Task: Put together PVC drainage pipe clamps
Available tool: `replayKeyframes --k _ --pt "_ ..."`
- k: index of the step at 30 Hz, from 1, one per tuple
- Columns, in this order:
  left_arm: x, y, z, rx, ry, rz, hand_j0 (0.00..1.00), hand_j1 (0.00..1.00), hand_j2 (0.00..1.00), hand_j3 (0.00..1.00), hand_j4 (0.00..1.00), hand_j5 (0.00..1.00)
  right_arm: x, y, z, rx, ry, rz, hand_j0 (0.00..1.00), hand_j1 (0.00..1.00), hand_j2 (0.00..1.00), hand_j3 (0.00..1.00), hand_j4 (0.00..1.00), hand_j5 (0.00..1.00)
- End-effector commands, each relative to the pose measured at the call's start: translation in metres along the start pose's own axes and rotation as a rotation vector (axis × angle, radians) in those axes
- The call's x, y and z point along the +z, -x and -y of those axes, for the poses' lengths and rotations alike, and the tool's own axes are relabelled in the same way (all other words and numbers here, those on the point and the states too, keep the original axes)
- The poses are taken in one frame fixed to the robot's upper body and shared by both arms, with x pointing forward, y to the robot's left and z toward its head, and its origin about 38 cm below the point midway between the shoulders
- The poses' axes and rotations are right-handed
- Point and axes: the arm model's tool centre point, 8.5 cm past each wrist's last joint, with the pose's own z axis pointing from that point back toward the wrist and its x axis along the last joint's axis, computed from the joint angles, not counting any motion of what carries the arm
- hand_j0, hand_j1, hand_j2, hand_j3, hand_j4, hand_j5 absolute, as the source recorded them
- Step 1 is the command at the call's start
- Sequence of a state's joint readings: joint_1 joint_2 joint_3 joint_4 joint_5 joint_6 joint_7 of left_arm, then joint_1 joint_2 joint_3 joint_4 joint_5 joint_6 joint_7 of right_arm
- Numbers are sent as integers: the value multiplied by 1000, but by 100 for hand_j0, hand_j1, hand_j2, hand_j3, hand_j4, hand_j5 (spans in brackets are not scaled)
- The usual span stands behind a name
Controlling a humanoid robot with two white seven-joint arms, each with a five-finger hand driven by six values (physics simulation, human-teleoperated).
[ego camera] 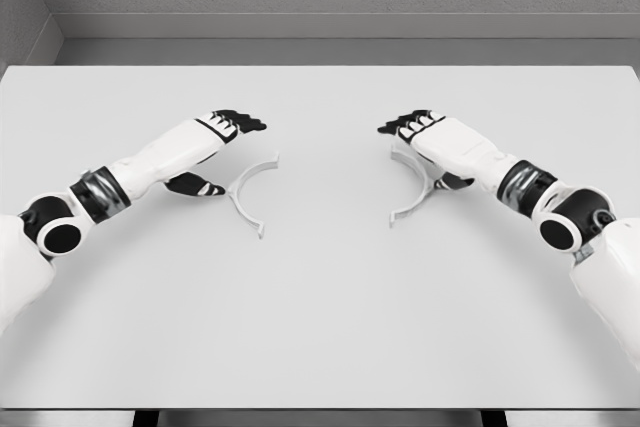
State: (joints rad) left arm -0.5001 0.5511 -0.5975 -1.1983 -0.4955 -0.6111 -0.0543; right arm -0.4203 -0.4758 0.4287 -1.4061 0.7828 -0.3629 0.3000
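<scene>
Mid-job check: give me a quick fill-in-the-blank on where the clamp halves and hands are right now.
1. The two white curved plastic clamp halves lie ____ each other, not joined.
2. Both rest on the ____ grey table.
3. The left hand is beside the ____ clamp half.

Missing words: apart from; flat; left

White table (320,327), matte, plain, spanning nearly the whole head view; far edge against a grey wall, near edge at the bottom of the picture. Lying flat on it, two pale semicircular clamp halves. Left clamp half (249,187): left of the table's middle, nearer the far edge than the near one, opening toward the middle. Right clamp half (414,190): right of the middle, at about the same depth, opening toward the middle. Halves well apart, open sides facing each other.
</scene>
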Motion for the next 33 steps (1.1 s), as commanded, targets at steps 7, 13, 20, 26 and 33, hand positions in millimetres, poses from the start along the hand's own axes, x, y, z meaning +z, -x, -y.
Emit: replayKeyframes --k 7,13,20,26,33 --pt "-10 -7 4 15 -12 18 100 100 100 100 100 100 -5 -6 -3 -8 -6 12 100 100 100 100 100 100" --pt "-18 -15 7 29 -24 38 100 100 100 100 100 100 -7 -5 3 0 3 12 100 100 100 100 100 100" --pt "-29 -28 16 60 -38 66 100 100 100 100 100 100 -21 -6 2 -2 -9 5 100 100 100 100 100 100" --pt "-35 -34 20 80 -49 79 100 100 100 100 100 100 -21 -2 0 -2 -18 -7 100 100 100 100 100 100" --pt "-29 -29 12 66 -57 66 100 100 100 100 100 100 -27 -9 2 -8 -7 8 100 100 100 100 100 100"
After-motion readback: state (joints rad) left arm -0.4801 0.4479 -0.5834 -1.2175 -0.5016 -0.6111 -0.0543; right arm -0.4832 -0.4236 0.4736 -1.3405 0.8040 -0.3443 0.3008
